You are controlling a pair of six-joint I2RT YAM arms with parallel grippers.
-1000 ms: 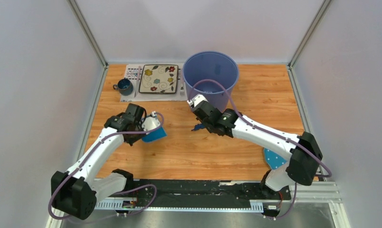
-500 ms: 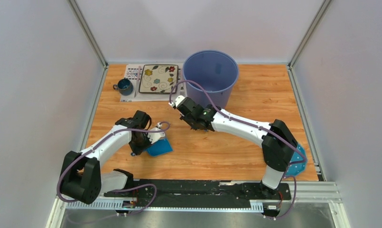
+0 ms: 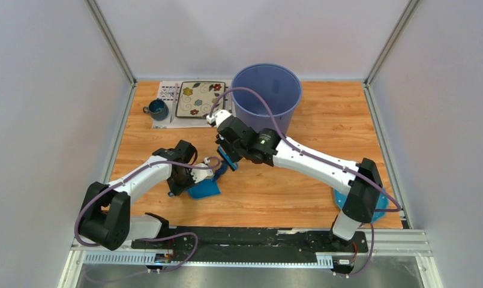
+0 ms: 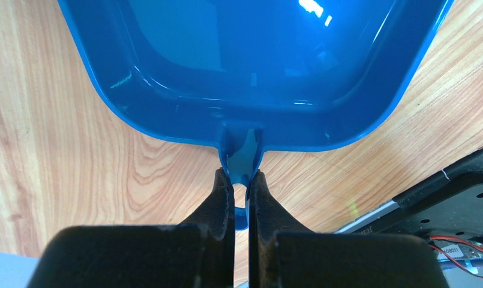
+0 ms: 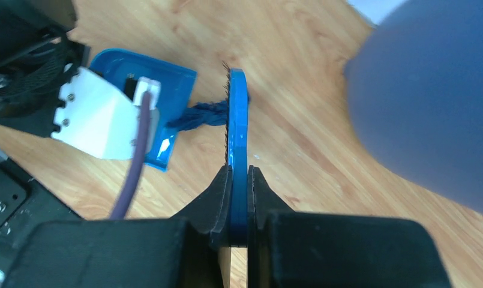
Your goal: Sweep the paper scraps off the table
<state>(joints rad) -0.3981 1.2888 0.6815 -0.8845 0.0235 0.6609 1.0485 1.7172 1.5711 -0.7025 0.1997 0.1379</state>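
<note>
**Dustpan and brush both in hand**

We see the left gripper [image 4: 240,177] clamped on the handle of the blue dustpan [image 4: 257,72], which rests on the table [image 3: 323,120]. The right gripper [image 5: 239,174] pinches the blue brush [image 5: 237,114]. One dark blue paper scrap [image 5: 198,115] lies between them, right against the brush.

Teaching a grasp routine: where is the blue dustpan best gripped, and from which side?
On the dustpan, take the narrow handle stub at the middle of its rear wall, coming in from above, straight down over the handle. The stub is thin enough to pinch between two jaws, while the tray is far too wide to span. The left gripper is shut on it there.
</note>
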